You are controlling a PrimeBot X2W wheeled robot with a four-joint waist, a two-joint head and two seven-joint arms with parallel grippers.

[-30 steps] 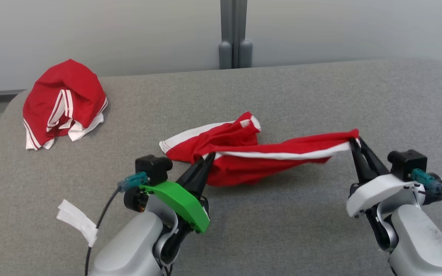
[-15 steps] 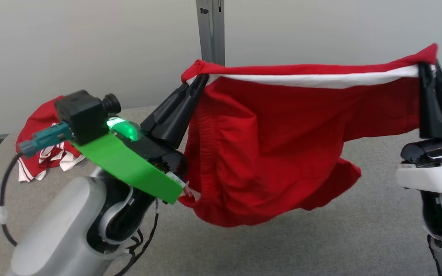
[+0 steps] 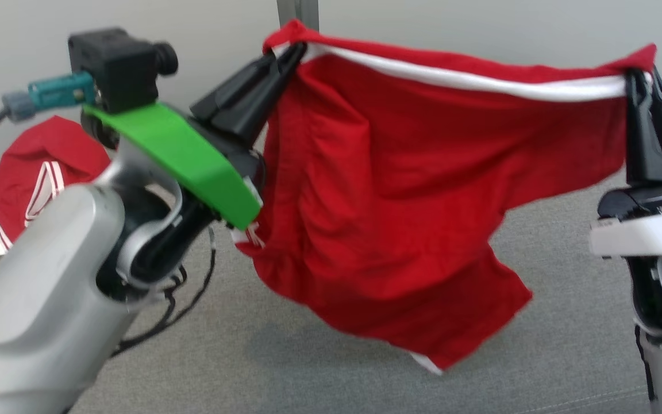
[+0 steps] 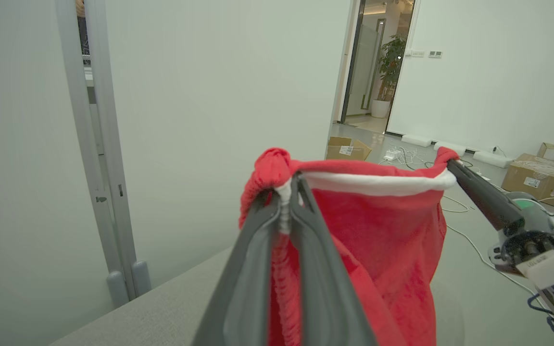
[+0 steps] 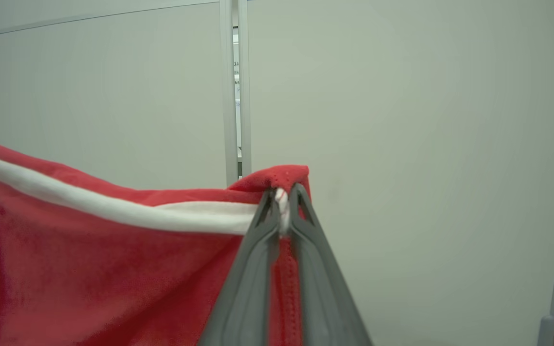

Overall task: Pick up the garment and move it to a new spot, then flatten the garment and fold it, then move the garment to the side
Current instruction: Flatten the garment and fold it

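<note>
The garment point(image 3: 400, 190) is a red piece with a white band along its top edge, hanging in the air above the grey table point(image 3: 549, 230). My left gripper point(image 3: 295, 50) is shut on its upper left corner. My right gripper point(image 3: 641, 77) is shut on its upper right corner. The white band stretches taut between them and the red cloth droops below. In the left wrist view the garment point(image 4: 378, 230) is pinched at my left gripper point(image 4: 284, 192), with the right gripper's finger point(image 4: 479, 194) at the far corner. In the right wrist view the garment point(image 5: 89, 259) is pinched at my right gripper point(image 5: 282, 197).
A second red garment with white stripes point(image 3: 32, 172) lies crumpled at the table's far left, partly behind my left arm. A pale wall with a grey post point(image 3: 297, 10) stands behind the table. Cardboard boxes point(image 4: 539, 173) and cables lie on the floor in the left wrist view.
Both grippers have lifted the garment off the table and hold it spread in the air. The left corner has risen further in the last half second. The head view has shifted.
</note>
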